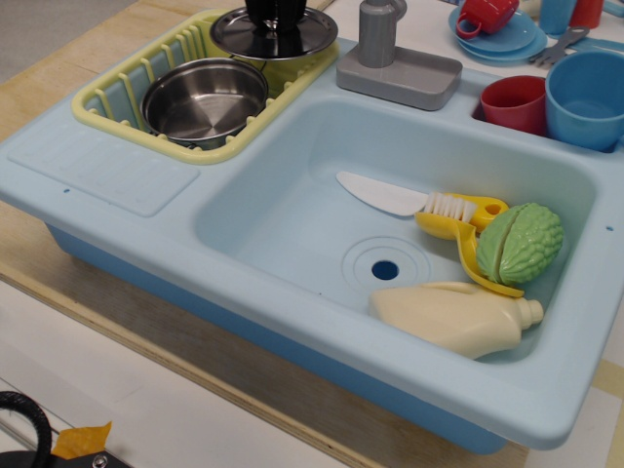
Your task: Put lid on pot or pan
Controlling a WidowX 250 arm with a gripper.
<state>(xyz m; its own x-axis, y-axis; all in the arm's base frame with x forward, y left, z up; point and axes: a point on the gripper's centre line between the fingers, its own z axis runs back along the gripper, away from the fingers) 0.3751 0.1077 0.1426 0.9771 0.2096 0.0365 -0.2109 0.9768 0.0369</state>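
The shiny steel pot (206,99) sits open in the yellow dish rack (127,93) at the top left of the blue sink unit. The round steel lid (275,34) hangs level just above the rack's far right end, behind and to the right of the pot. My black gripper (276,12) comes down from the top edge and is shut on the lid's central knob, which its fingers hide. Lid and pot are apart.
A grey faucet block (398,68) stands right of the lid. The sink basin (322,224) holds a white knife, a yellow brush, a green vegetable (519,244) and a cream bottle (456,317). Red (514,102) and blue (587,97) cups stand at the right.
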